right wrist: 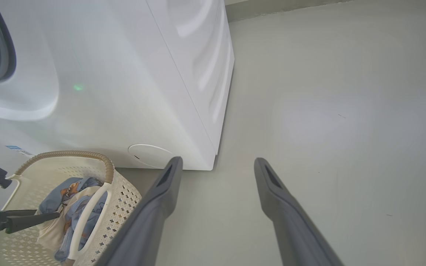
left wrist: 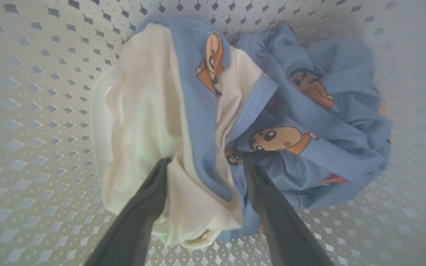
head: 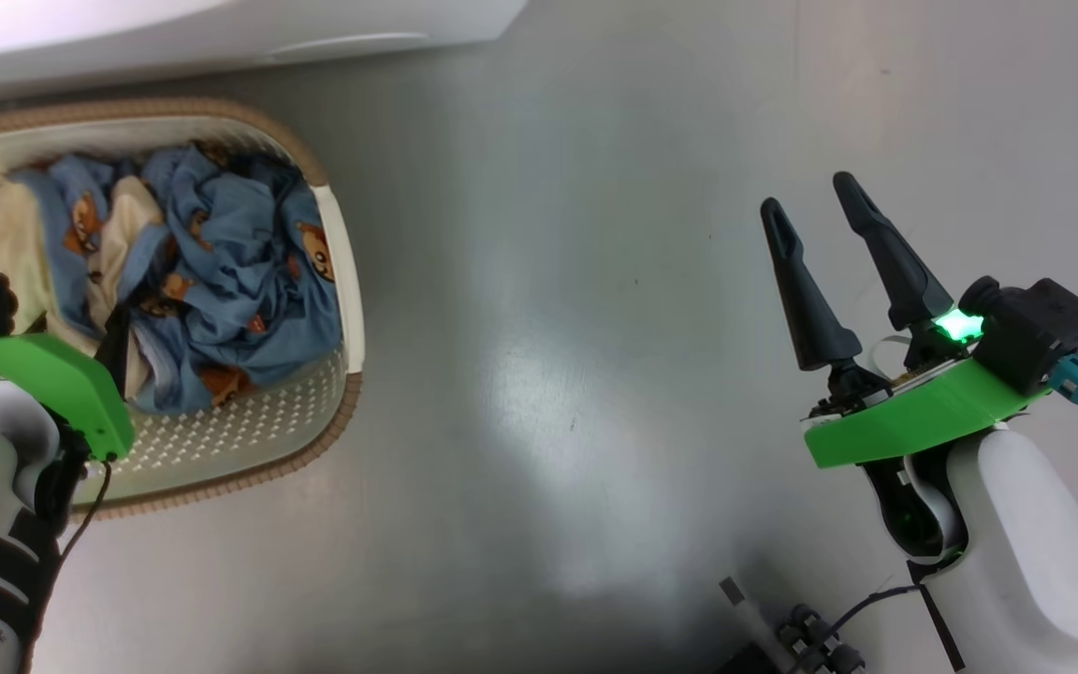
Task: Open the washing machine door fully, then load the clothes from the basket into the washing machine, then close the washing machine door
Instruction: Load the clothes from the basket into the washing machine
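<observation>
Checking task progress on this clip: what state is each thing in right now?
left tool: open, fingertips in the clothes, cloth between them.
right tool: open, empty, above the floor.
clothes: bunched in the basket.
washing machine: grey seal uncovered where it shows.
basket: upright on the floor beside the washing machine.

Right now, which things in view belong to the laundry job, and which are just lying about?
Job in hand:
clothes, cream and bear-print blue, piled in the basket
washing machine, standing next to the basket

Lying about:
dark cable bits on the grey floor, at the head view's lower edge
</observation>
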Robot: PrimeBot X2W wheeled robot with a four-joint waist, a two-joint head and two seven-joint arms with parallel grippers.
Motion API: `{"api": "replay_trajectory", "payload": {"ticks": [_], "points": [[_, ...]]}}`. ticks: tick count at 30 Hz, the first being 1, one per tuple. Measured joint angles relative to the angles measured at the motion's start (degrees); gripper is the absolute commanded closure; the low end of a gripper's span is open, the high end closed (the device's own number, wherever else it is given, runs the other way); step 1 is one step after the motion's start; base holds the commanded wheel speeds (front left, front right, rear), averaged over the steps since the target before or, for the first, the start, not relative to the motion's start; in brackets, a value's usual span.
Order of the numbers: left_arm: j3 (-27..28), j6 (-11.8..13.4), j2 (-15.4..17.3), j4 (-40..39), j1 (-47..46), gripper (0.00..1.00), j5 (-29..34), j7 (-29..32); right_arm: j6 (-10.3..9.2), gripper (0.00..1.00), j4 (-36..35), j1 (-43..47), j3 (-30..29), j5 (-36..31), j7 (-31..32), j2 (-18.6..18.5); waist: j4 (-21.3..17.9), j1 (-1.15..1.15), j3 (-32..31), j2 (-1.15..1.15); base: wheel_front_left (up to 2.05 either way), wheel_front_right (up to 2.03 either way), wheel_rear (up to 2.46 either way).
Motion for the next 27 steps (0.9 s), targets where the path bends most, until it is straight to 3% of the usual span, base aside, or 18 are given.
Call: {"api": "replay_trajectory", "payload": {"ticks": [13, 14, 16, 17, 27], "points": [[-6.09, 0.0, 1.74, 1.78, -3.28, 0.0, -2.44, 4.23, 0.0, 0.0, -1.59, -1.11, 1.07, -0.58, -0.14, 0.36, -1.12, 0.0, 3.72, 0.0, 0.0, 0.0, 0.0], [-6.48, 0.0, 1.65, 1.91, -3.28, 0.41, -2.57, 4.7, 0.0, 0.0, -1.67, -1.11, 1.08, -0.59, -0.14, 0.36, -1.14, 0.0, 3.84, 0.0, 0.0, 0.0, 0.0], [-6.97, 0.0, 1.7, 2.1, -3.28, 0.85, -3.16, 5.12, 0.0, 0.0, -1.8, -1.14, 1.12, -0.78, -0.14, 0.38, -1.19, 0.0, 4.05, 0.0, 0.0, 0.0, 0.0], [-7.12, 0.0, 1.77, 2.14, -3.29, 1.0, -3.66, 5.16, 0.0, 0.0, -1.82, -1.17, 1.14, -0.86, -0.14, 0.4, -1.21, 0.0, 4.12, 0.0, 0.0, 0.0, 0.0], [-8.17, 0.0, 0.64, 2.57, -3.22, 1.0, -6.66, 1.56, 0.0, 0.0, -1.64, -1.21, 0.93, -0.88, -0.14, 0.46, -0.59, 0.0, 2.03, 0.0, 0.0, 0.0, 0.0]]}}
